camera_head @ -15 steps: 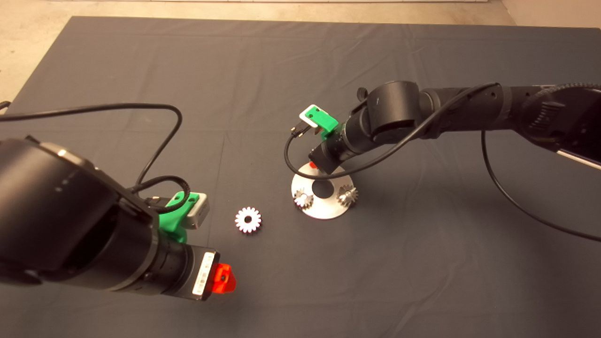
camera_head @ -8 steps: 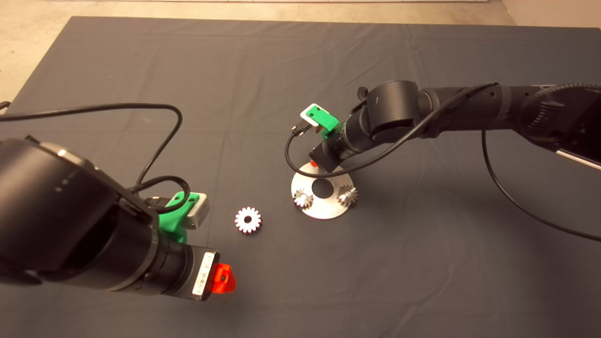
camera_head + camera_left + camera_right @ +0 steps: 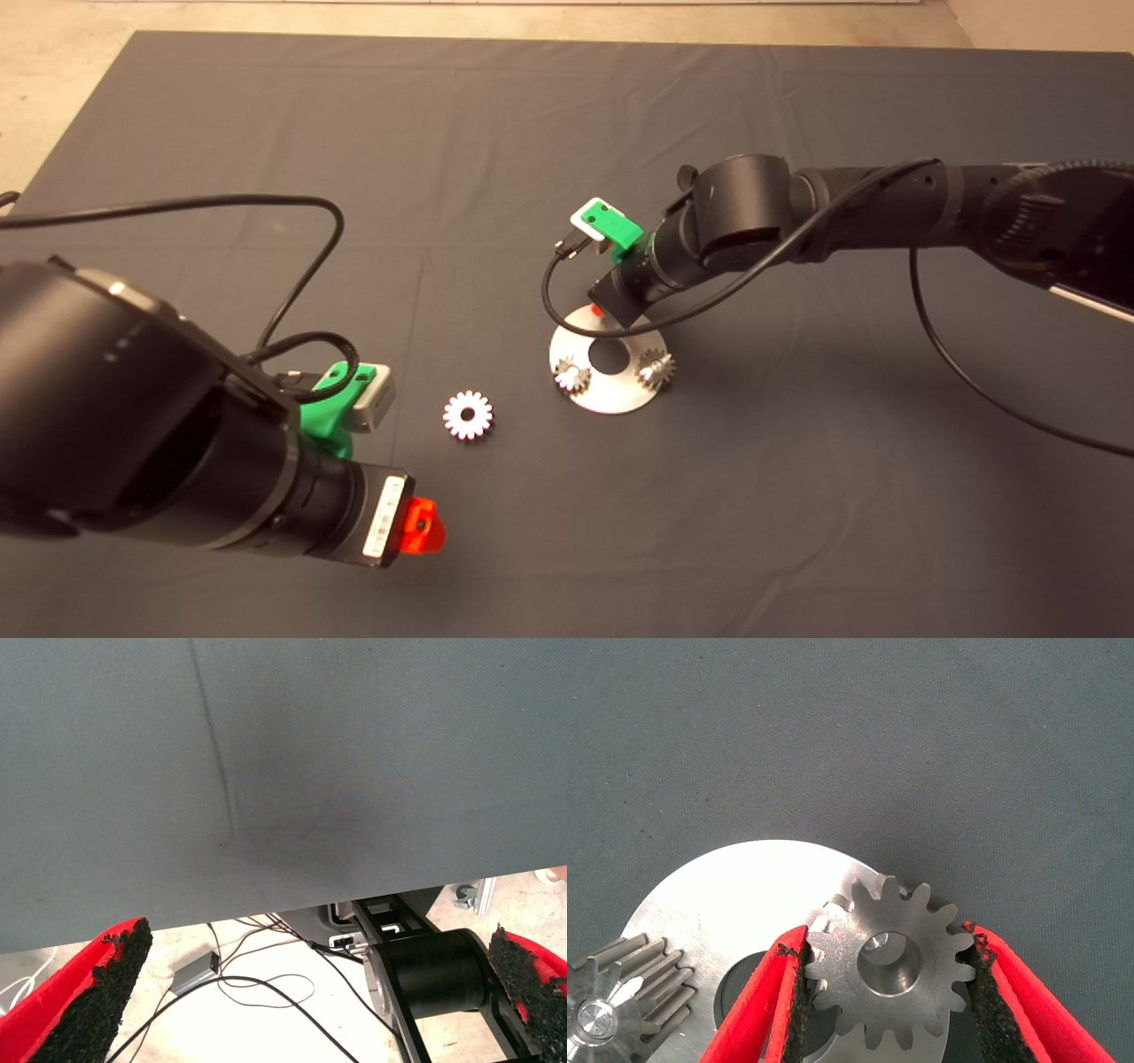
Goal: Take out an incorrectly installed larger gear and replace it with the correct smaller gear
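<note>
Right end effector [image 3: 886,992] angled down over plate [image 3: 620,394], seemingly pinching smaller gear [image 3: 890,967]

Over the last second the right arm's wrist has shifted slightly to the right and a little up above the far rim of the round metal plate [image 3: 608,399], so the red tip of the right tool [image 3: 599,310] shows a touch further right
</note>
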